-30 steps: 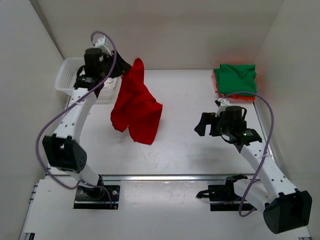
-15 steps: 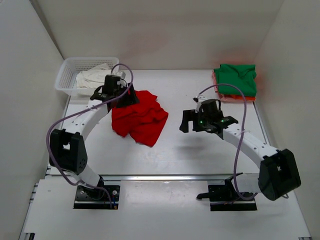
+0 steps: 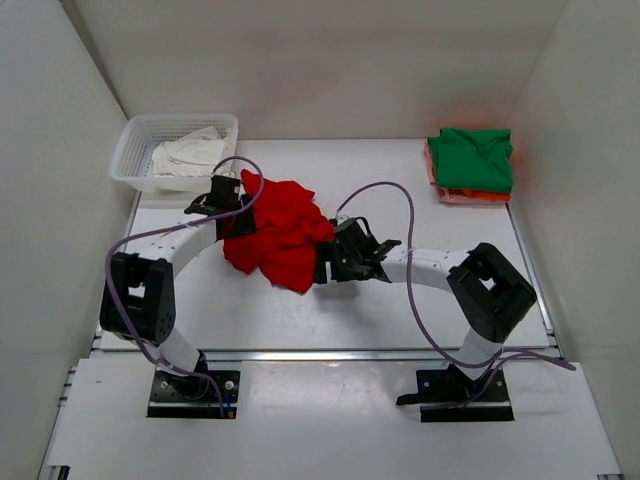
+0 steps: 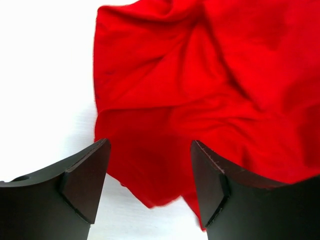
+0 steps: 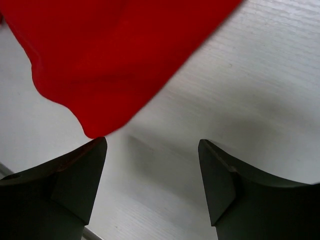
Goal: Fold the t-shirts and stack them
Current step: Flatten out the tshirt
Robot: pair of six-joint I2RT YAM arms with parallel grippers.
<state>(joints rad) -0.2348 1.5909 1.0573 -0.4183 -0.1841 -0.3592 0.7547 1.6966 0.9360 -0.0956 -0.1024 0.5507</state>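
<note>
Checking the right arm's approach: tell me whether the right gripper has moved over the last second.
Yes. The right gripper has swung left, away from the stacked green t-shirt, up to the red t-shirt's edge.

Red shirt centre; basket rear-L

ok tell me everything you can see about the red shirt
The red t-shirt is plain, soft, matte fabric, lying crumpled in a wrinkled heap on the white table, left of centre. It is unfolded. The left gripper and right gripper flank it with open jaws, neither gripping it.
</note>
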